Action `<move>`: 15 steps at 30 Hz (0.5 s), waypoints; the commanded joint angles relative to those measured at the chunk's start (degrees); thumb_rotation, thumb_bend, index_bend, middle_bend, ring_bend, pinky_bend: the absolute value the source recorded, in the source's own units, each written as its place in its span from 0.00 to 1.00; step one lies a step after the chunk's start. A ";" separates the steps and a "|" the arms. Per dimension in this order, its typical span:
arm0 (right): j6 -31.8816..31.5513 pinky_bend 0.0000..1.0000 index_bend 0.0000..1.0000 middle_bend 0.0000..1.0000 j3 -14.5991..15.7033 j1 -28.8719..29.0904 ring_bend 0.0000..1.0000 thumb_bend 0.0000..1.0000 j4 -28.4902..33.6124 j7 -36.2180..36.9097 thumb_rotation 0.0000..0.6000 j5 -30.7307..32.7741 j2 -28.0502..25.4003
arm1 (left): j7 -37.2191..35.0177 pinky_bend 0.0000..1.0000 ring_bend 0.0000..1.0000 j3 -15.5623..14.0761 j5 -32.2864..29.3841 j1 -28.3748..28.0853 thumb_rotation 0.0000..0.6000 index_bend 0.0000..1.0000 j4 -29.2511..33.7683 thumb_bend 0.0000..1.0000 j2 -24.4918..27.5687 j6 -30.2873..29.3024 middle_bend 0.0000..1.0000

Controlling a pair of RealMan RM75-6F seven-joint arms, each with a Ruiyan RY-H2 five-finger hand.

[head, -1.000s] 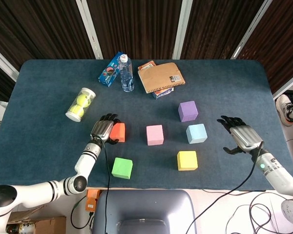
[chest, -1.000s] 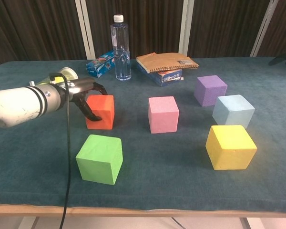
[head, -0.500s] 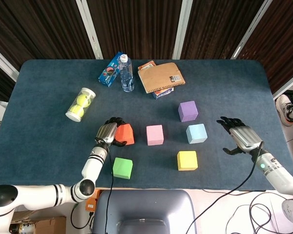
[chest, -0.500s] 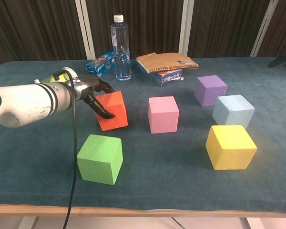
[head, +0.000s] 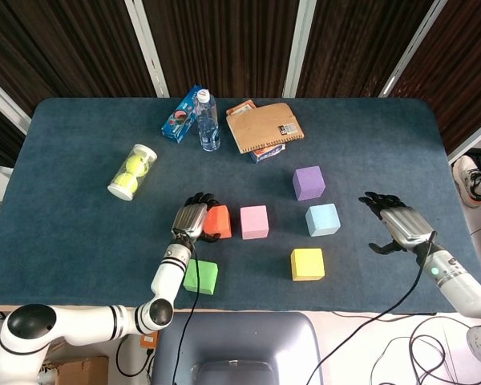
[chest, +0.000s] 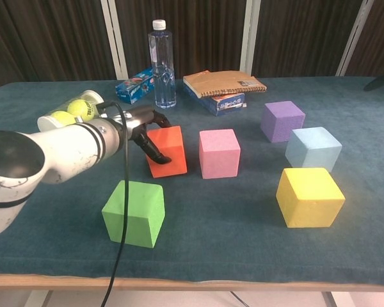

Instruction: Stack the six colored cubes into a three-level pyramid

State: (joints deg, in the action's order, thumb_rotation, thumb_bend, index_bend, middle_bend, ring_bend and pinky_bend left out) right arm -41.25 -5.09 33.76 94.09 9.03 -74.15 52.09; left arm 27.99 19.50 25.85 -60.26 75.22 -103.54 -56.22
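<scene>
My left hand [head: 194, 220] [chest: 144, 126] grips the red-orange cube [head: 218, 221] [chest: 168, 151], which is tilted slightly and sits just left of the pink cube [head: 254, 222] [chest: 219, 153]. In front of them, near the table's edge, lies the green cube [head: 201, 277] [chest: 134, 212]. To the right stand the purple cube [head: 309, 183] [chest: 282, 121], the light blue cube [head: 322, 219] [chest: 313, 149] and the yellow cube [head: 307, 263] [chest: 309, 197]. My right hand [head: 399, 223] hovers open at the far right, right of the light blue cube, holding nothing.
At the back stand a water bottle [head: 208, 122] [chest: 162, 66], a blue box [head: 183, 114], and a brown notebook [head: 263, 127] [chest: 223, 83] on a small box. A tube of tennis balls [head: 132, 172] [chest: 69, 110] lies at the left.
My left hand has carried the red-orange cube to the right, from well left of the pink cube to right beside it. The right hand has barely shifted.
</scene>
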 commanded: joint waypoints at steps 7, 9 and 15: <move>1.41 0.00 0.00 0.00 0.14 0.57 0.00 0.20 -0.57 1.62 1.00 -0.56 -0.11 | -0.87 0.12 0.04 -2.21 5.80 0.51 1.00 0.54 -2.70 0.35 0.38 3.96 0.14; 1.59 0.00 0.00 0.00 0.13 0.69 0.00 0.20 -0.54 1.56 1.00 -0.40 -0.09 | -1.07 0.12 0.03 -2.43 6.29 0.57 1.00 0.54 -2.87 0.36 0.84 5.19 0.14; 1.89 0.00 0.00 0.00 0.20 0.92 0.00 0.20 -0.30 1.04 1.00 0.07 -0.12 | -2.11 0.12 0.03 -2.56 7.56 0.73 1.00 0.53 -3.49 0.36 1.36 7.06 0.14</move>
State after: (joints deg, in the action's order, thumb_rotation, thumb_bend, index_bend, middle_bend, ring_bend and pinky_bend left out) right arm -39.38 -4.90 34.67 93.79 10.10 -74.10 51.98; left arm 25.99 16.97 33.29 -59.57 71.83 -102.25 -49.28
